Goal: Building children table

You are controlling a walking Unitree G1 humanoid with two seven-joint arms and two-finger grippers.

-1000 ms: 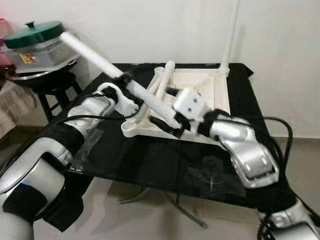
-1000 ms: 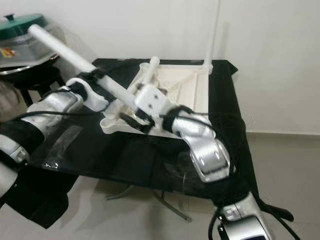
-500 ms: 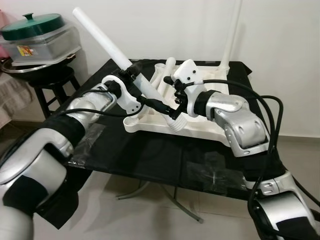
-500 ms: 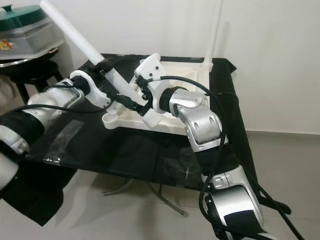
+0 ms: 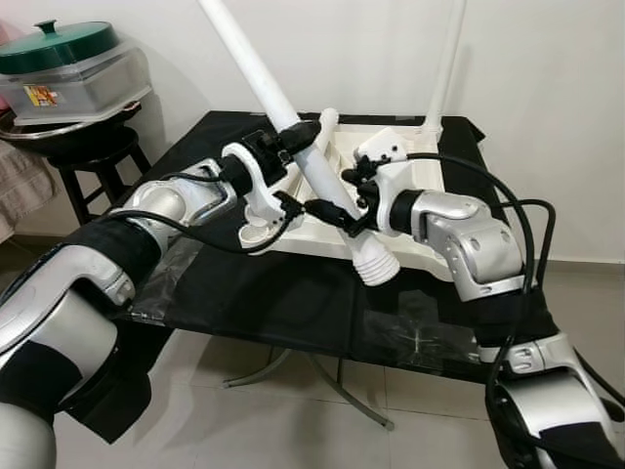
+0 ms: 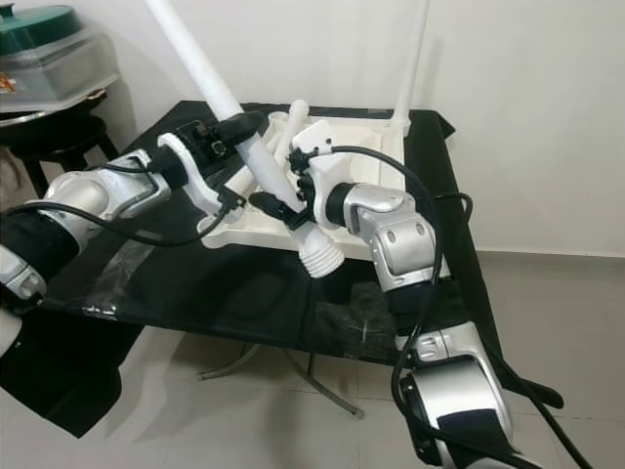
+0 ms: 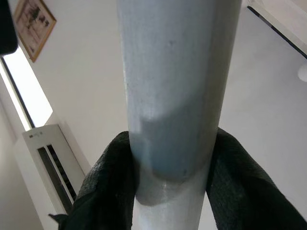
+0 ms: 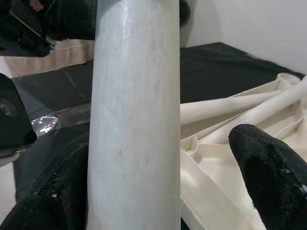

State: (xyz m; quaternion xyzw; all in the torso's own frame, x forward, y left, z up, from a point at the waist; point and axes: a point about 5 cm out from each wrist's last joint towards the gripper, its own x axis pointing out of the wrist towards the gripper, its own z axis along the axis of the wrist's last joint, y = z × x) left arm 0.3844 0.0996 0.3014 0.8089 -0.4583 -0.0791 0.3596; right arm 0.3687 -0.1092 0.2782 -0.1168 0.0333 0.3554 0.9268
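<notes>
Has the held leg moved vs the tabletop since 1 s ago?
Yes. The white leg has swung more upright, its threaded end now past the white tabletop's near edge.

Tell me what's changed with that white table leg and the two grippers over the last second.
The long white plastic table leg has swung from a shallow slant to much steeper, its ribbed end now lifted clear of the upturned white tabletop. The left gripper stays clamped on it. The right gripper has shifted sideways and now straddles the leg loosely. The upright leg in the far corner hasn't moved.
</notes>
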